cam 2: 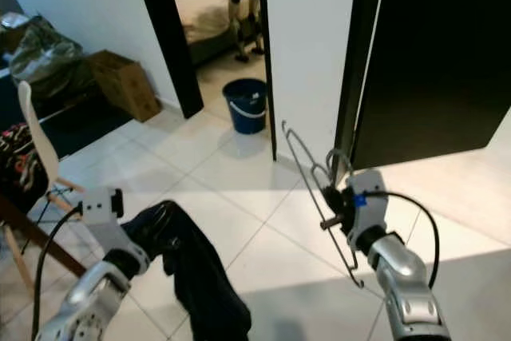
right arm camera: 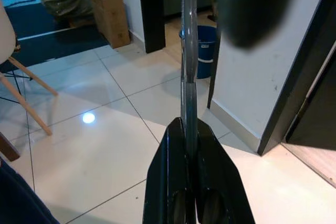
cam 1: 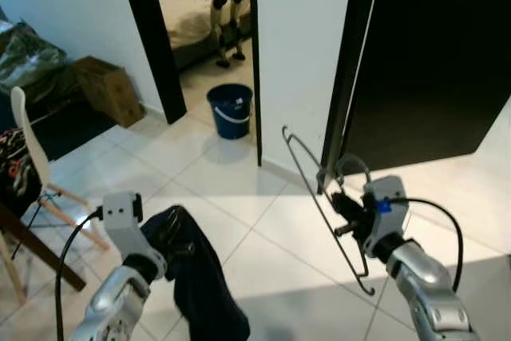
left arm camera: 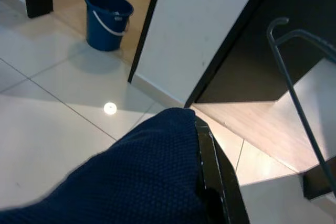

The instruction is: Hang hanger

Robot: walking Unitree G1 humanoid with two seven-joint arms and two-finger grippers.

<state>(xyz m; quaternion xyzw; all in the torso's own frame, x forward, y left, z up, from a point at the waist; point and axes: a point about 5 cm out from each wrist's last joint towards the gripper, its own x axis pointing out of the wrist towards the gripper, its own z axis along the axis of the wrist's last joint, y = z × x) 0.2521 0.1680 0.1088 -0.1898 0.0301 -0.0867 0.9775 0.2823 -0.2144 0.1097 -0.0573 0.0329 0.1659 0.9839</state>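
My right gripper (cam 1: pixel 345 212) is pinching the wire hanger (cam 1: pixel 319 197): in the right wrist view my two black fingers (right arm camera: pixel 173 182) are pressed together on the thin grey wire (right arm camera: pixel 189 66), which runs straight up the frame between them. A dark out-of-focus blob (right arm camera: pixel 252 3) covers the upper part of that view; can't tell what it is.

From the head views, the hanger is held up in the air ahead of my right arm, tilted, with one end reaching up toward the white wall (cam 1: pixel 303 45) and the lower corner well above the tiled floor (cam 1: pixel 239 197). Its hook is hard to separate from the gripper body and the black cable (cam 1: pixel 443 221).

My left gripper (cam 1: pixel 164 237) is holding a dark navy garment (cam 1: pixel 200 285), which drapes down and is cut off at the bottom edge. In the left wrist view the knit fabric (left arm camera: pixel 131 177) covers most of the fingers; only one black finger (left arm camera: pixel 215 182) shows, so how they sit under the cloth isn't readable beyond gripping it.

A blue bucket (cam 1: pixel 231 109) stands by the doorway. Beyond it is another humanoid robot (cam 1: pixel 226 5), its head cut off at the top. The dark opening (cam 1: pixel 431 61) on the right is too dark to read. A cardboard box (cam 1: pixel 108 89) and a white chair (cam 1: pixel 36 157) stand on the left.
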